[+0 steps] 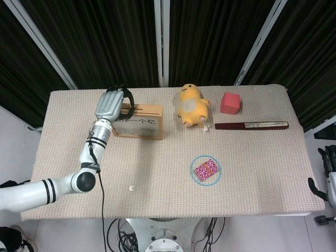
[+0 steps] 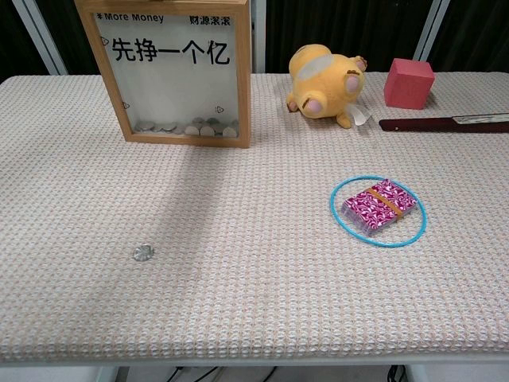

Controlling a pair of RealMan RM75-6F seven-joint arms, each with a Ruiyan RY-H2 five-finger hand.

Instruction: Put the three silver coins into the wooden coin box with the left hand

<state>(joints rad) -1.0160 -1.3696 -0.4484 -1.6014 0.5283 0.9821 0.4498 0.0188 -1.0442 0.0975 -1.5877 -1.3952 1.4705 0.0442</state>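
Observation:
The wooden coin box (image 1: 138, 121) stands at the back left of the table, its slot on top. In the chest view its clear front (image 2: 172, 68) shows several silver coins (image 2: 187, 126) lying at the bottom. My left hand (image 1: 111, 105) hovers over the left end of the box top, back of the hand up and fingers curled down toward the slot. Whether a coin sits in its fingertips is hidden. One silver coin (image 1: 132, 186) (image 2: 144, 253) lies loose on the mat toward the front left. My right hand (image 1: 328, 170) hangs off the table's right edge, holding nothing.
A yellow plush toy (image 1: 191, 105) lies right of the box, then a red cube (image 1: 230, 103) and a long dark flat stick (image 1: 251, 125). A blue ring (image 1: 205, 170) around a pink patterned packet sits mid-table. A beige woven mat (image 2: 254, 302) covers the table.

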